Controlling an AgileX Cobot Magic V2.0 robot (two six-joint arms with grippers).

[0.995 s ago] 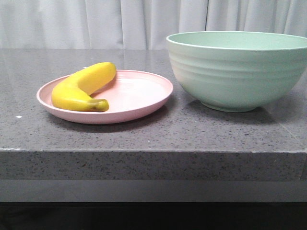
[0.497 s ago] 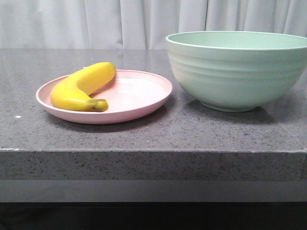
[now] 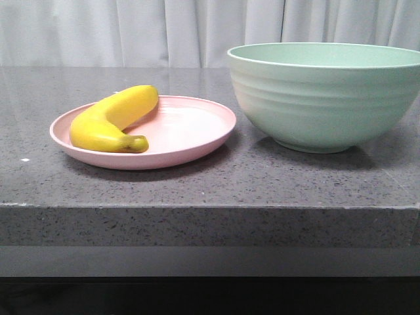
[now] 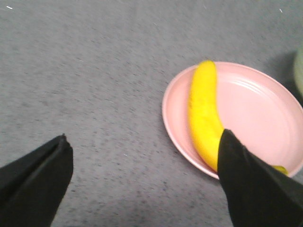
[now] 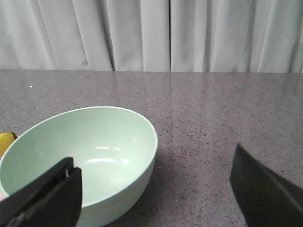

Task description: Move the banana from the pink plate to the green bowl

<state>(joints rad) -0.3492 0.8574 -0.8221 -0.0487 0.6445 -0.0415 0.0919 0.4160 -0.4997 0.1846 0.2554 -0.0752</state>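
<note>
The yellow banana (image 3: 111, 119) lies on the left half of the pink plate (image 3: 190, 144), stem tip toward the front. The green bowl (image 3: 325, 95) stands to the right of the plate and is empty inside, as the right wrist view (image 5: 90, 156) shows. No gripper shows in the front view. In the left wrist view my left gripper (image 4: 144, 156) is open and empty above the countertop beside the plate (image 4: 255, 113); one finger overlaps the near end of the banana (image 4: 203, 113). In the right wrist view my right gripper (image 5: 154, 177) is open and empty, above the bowl's rim and the counter beside it.
The grey speckled stone countertop (image 3: 210, 184) has a front edge close below the plate and bowl. A white curtain (image 3: 164, 29) hangs behind the counter. A small white speck (image 3: 25, 159) lies on the counter left of the plate.
</note>
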